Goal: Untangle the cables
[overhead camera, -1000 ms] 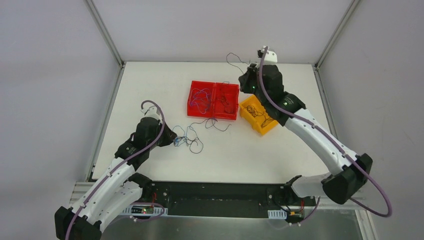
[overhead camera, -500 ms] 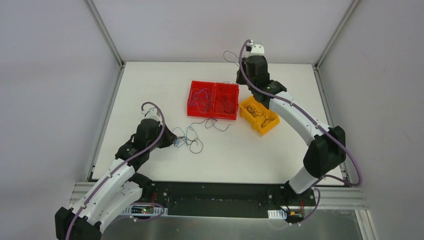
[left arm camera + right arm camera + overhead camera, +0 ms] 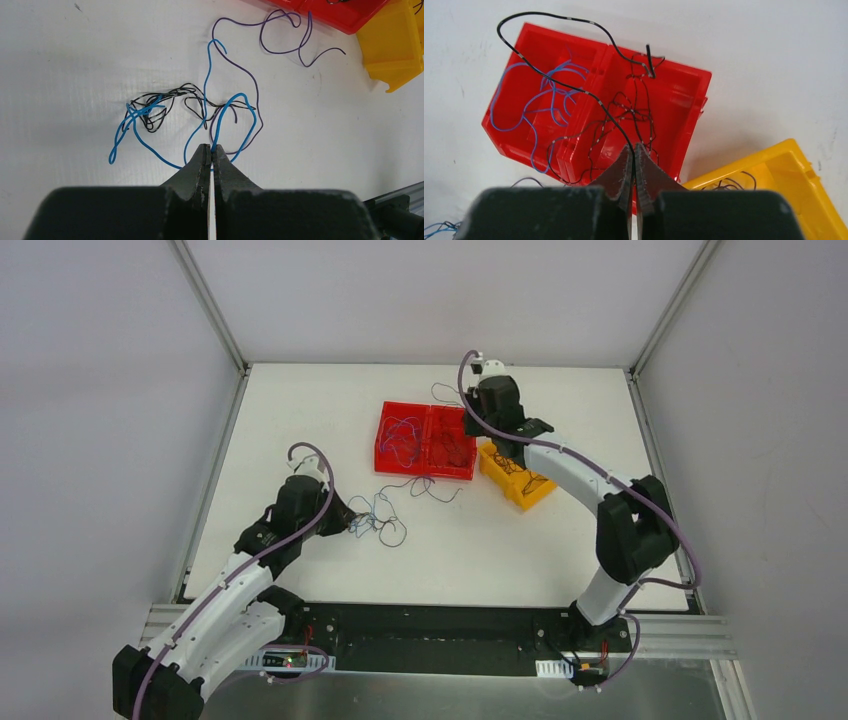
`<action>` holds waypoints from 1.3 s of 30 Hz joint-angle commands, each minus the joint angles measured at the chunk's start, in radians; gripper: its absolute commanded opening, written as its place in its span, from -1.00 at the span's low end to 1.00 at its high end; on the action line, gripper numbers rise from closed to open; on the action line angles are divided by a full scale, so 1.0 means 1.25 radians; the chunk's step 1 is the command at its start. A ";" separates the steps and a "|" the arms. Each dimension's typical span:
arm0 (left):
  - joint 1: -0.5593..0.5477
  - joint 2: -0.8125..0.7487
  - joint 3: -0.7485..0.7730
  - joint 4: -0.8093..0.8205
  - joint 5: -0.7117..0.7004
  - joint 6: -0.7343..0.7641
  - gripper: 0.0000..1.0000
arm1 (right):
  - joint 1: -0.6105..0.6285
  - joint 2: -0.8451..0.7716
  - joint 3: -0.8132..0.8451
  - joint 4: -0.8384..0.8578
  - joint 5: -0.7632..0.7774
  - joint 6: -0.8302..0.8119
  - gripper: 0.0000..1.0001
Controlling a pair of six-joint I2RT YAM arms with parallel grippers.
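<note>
A tangle of blue, black and purple cables (image 3: 378, 514) lies on the white table in front of the red bins. In the left wrist view the blue cable (image 3: 204, 105) loops through black cables (image 3: 155, 107) and a purple cable (image 3: 252, 82). My left gripper (image 3: 211, 149) is shut on the blue cable at the tangle's near edge; it also shows in the top view (image 3: 349, 523). My right gripper (image 3: 634, 147) is shut on a long black cable (image 3: 554, 17) that arcs over both red bins. It hangs above the right red bin (image 3: 483, 420).
The left red bin (image 3: 559, 36) holds blue cables. The right red bin (image 3: 684, 76) holds dark cables. A yellow bin (image 3: 786, 165) with dark cables stands to the right (image 3: 540, 492). A purple cable (image 3: 436, 487) trails in front of the red bins.
My right arm has moved lower and slightly left, to above the red bins, with the black cable in it. My left arm has barely moved.
</note>
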 commanded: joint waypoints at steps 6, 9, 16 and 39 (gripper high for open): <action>-0.004 0.017 0.023 0.046 0.049 0.018 -1.00 | 0.009 0.102 0.029 -0.097 -0.088 0.045 -1.00; -0.004 0.012 0.022 0.047 0.054 0.021 -1.00 | 0.009 0.143 0.062 -0.157 -0.107 0.050 -1.00; -0.004 0.011 0.019 0.047 0.063 0.023 -1.00 | 0.015 0.219 0.129 -0.274 -0.131 0.069 -1.00; -0.004 -0.002 0.019 0.047 0.074 0.032 -1.00 | 0.026 0.287 0.354 -0.496 -0.044 0.082 -0.59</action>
